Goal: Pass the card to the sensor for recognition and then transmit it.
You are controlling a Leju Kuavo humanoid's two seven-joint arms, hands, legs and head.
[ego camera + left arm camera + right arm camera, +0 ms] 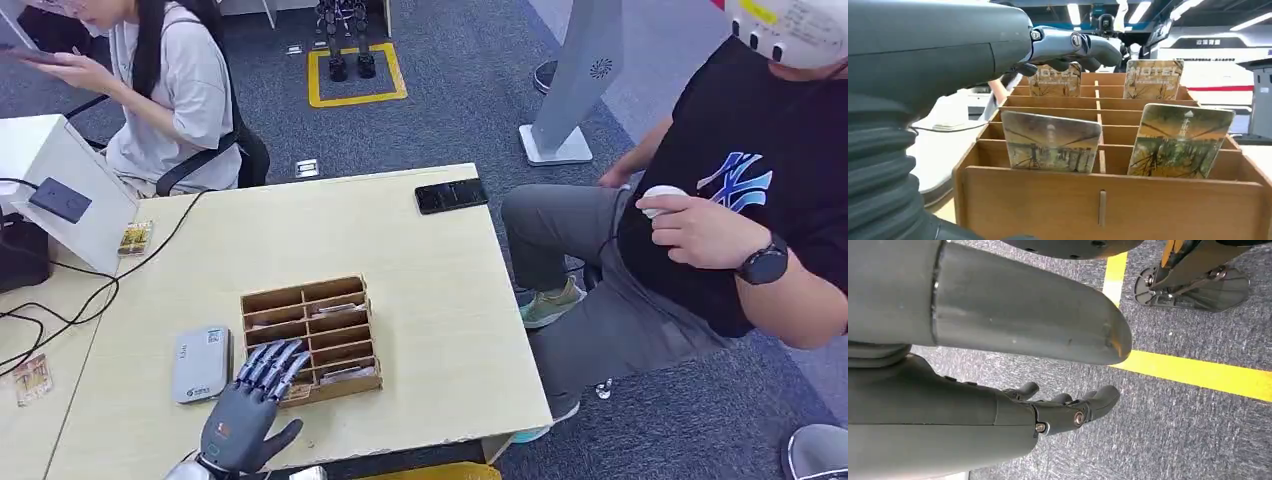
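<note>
So the left hand (250, 400) is out over the near left corner of the wooden card organizer (312, 338), fingers spread apart and stretched forward above the near compartments, holding nothing. From the left wrist view you can see its fingertips (1098, 50) hanging short of a hotel card (1054, 80) standing in one of the far slots. There's another hotel card (1153, 79) beside that one in the same far row, plus two more cards in the near row, one on the left (1050, 142) and one on the right (1178, 142), all standing up and leaning a bit in their compartments. The right hand (1068, 410) is hanging down over grey carpet with a yellow floor line (1198, 372) past it, fingers loosely extended and apart, nothing in it. On the light wood table (430, 290) a grey card reader (201, 363) lies just left of the organizer, and a black phone (451, 195) sits at the far right edge. Far left there's a white slanted stand (60, 190) with a dark pad on it and cables running off. A person in a black shirt (740, 190) sits to the right of the table, another person (165, 80) sits at the far left.
</note>
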